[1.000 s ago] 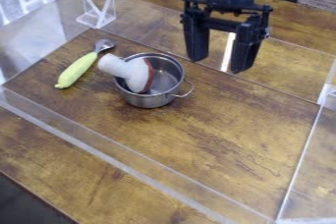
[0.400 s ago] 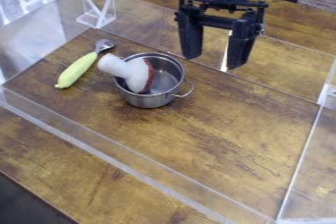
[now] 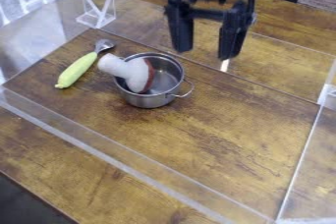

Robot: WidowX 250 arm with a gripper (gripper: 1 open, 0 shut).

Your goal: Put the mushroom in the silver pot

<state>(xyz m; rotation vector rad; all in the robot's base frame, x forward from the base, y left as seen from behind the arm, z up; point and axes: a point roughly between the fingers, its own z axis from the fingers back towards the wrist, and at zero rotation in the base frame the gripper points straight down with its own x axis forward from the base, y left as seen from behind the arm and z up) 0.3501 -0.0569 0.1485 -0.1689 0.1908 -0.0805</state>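
The silver pot (image 3: 153,81) stands left of the table's middle, shiny with a grey inside. The mushroom (image 3: 122,65) leans over the pot's left rim, its reddish cap reaching into the pot and its white stalk (image 3: 104,45) sticking out to the upper left. My gripper (image 3: 205,43) hangs open above and behind the pot to the right, its two dark fingers (image 3: 182,31) pointing down with nothing between them.
A spoon with a yellow-green handle lies on the wood just left of the pot. Clear acrylic walls (image 3: 79,140) ring the work area, and a clear plastic stand (image 3: 96,12) sits at the back left.
My open gripper has moved up and to the left, away from the table's right side. The mushroom and pot have stayed in place.
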